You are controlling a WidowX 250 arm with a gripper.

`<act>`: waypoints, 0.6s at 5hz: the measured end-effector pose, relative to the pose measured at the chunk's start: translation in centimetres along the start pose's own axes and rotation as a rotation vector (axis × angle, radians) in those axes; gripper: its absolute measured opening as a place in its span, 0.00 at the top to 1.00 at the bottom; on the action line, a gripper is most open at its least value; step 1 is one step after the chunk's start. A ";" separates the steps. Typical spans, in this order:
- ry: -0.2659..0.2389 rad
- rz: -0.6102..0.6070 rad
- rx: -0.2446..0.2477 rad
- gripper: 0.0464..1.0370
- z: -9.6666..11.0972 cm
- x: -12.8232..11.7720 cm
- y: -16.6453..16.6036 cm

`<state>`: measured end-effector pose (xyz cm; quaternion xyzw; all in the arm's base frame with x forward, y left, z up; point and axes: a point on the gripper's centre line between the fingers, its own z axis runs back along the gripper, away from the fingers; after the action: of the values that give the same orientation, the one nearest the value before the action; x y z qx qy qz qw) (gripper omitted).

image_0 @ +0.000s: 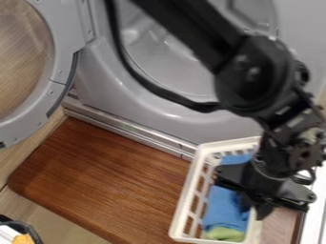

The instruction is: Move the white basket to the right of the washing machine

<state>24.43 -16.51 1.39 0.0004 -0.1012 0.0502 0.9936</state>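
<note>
White latticed plastic basket [185, 200]: black end effector [256, 202] above, likely for rim grasp, spread we cannot tell; grey washing machine [96, 83] behind.

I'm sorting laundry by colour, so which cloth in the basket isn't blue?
The green one, bunched at the end of the basket farthest from the washing machine; the cloth beside it is blue.

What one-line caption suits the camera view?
End effector over the white basket, blue cloth and green cloth inside, by the open washing machine.
</note>
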 end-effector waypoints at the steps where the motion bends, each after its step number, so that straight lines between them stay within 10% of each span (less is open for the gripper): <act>1: 0.012 -0.065 -0.013 0.93 -1.2 0.2 -1.8; 3: 0.061 -0.092 -0.032 0.90 -3.3 0.0 -3.1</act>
<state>25.44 -19.52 -1.81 -0.0124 -0.0717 0.0026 0.9973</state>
